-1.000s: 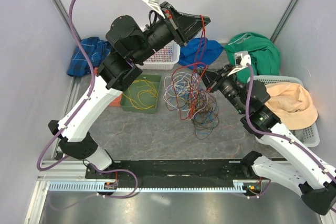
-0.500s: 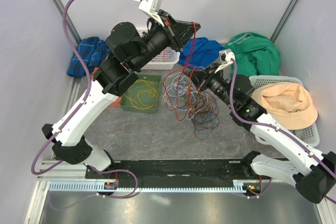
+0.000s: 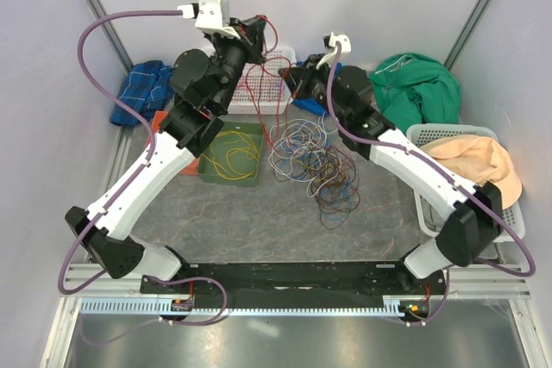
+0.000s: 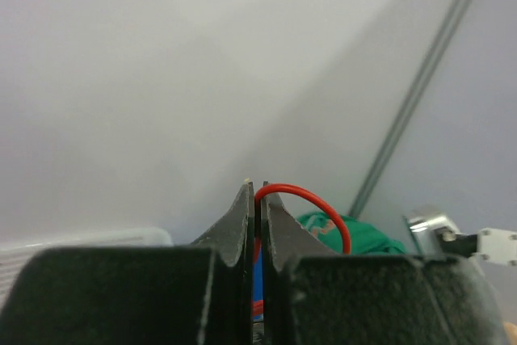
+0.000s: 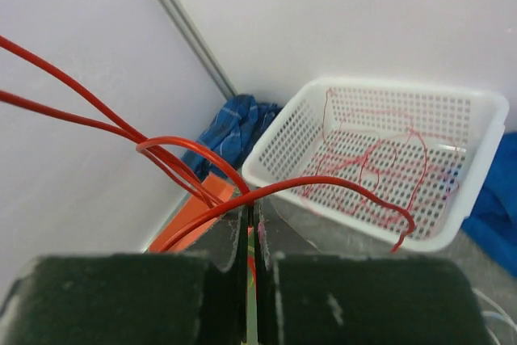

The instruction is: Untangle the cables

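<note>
Cables (image 3: 315, 165) lie in a loose multicoloured tangle on the bench (image 3: 259, 221), just right of the green tray (image 3: 207, 165). One red cable (image 3: 269, 40) rises out of the tangle and is lifted at the rear. The left gripper (image 3: 256, 30) is closed tight on it; in the left wrist view a red loop arches out from between the pressed-together fingers. The right gripper (image 3: 291, 77) sits lower and just to the right. Its fingers are also together on the red cable, whose strands cross its tips in the right wrist view.

The green tray holds a coiled yellow cable (image 3: 233, 154). The white perforated basket (image 3: 274, 94) stands behind the tray, under the raised grippers, and thin red cable (image 5: 371, 163) lies on its floor. A second white basket (image 3: 431, 134) stands at the right edge with a peach hat (image 3: 479, 170) in it.

A green cloth (image 3: 423, 88) is bunched at the rear right. A blue checked cloth (image 3: 142, 92) lies at the rear left, with an orange object (image 3: 160, 121) beside it. Pale walls close off the left, rear and right sides. Bare bench runs from the near side of the tangle to the black rail (image 3: 293, 275) at the front edge.
</note>
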Available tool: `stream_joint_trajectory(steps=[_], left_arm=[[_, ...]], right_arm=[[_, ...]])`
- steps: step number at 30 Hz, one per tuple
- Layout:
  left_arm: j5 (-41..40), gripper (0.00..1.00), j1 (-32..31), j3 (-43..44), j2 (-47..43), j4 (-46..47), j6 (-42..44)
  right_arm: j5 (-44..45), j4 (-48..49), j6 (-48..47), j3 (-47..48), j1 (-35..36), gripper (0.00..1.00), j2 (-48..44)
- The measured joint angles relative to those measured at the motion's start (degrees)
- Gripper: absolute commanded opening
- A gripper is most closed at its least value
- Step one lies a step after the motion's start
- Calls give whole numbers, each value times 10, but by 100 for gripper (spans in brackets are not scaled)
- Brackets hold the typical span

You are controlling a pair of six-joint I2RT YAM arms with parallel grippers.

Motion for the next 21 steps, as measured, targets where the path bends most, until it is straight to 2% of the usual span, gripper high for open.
stream_joint_trajectory(steps=[4, 8, 16, 21], left_arm=[[2, 2, 53, -46, 14, 127, 28], [16, 2, 84, -49, 41, 212, 40], [51, 2, 133, 56, 118, 297, 50], [56, 2, 165, 97, 178, 376, 54]], right_arm=[[-12, 17, -5, 70, -26, 0, 66], [-52, 34, 1, 160, -55, 0, 143], [-129, 36, 37, 400, -80, 0, 296], [-161, 85, 92, 475, -109, 0, 362]])
